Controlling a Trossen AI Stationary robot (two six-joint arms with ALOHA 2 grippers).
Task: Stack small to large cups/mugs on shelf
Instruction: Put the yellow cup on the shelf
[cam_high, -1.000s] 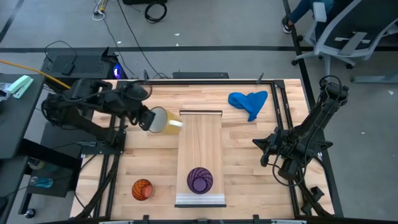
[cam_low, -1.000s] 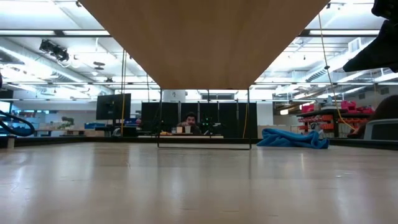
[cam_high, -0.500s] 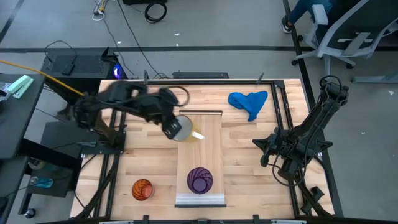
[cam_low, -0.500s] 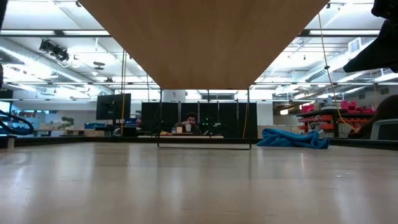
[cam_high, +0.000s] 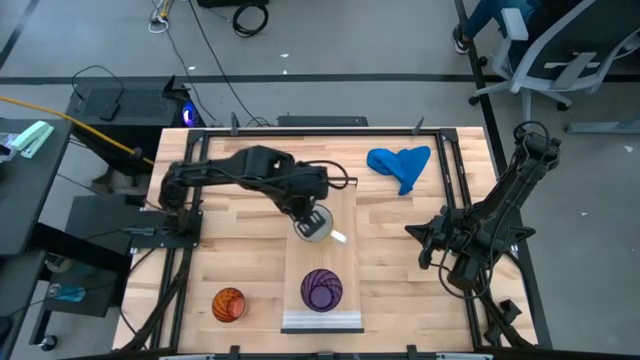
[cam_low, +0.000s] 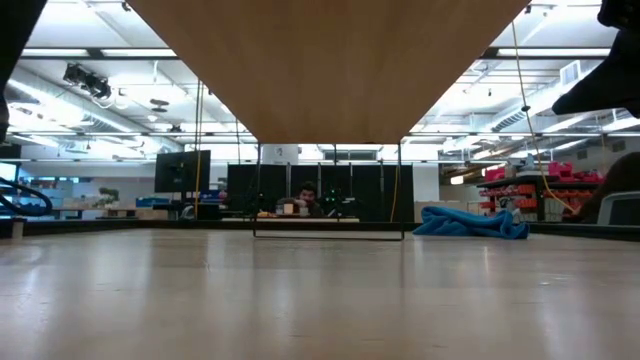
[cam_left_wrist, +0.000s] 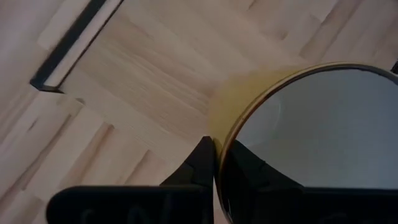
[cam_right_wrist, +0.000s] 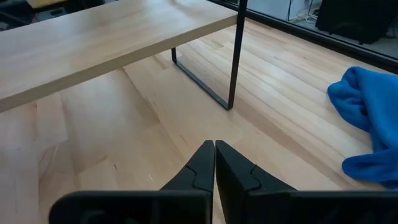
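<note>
Now left gripper (cam_high: 312, 222) pinches yellow mug (cam_high: 316, 226) rim mid-shelf (cam_high: 340, 195), probably airborne; purple cup (cam_high: 321, 289) near front edge; right gripper (cam_right_wrist: 214, 163) closed.

Shelf (cam_high: 322, 245): we see it mid-desk (cam_high: 390, 270), running from the far edge toward the near edge.
Purple cup (cam_high: 321, 289): on the shelf, near its front end.
Mug (cam_high: 314, 224): over the shelf's middle, behind the purple cup, in our left tool (cam_high: 308, 218), one finger inside the rim.
Orange cup (cam_high: 229, 304): on the desk, left of the shelf, level with the purple cup.
Cloth (cam_high: 401, 165): on the desk, right of the shelf's far end.
Right tool (cam_right_wrist: 214, 163): by the desk's right edge, well apart from the shelf.
</note>
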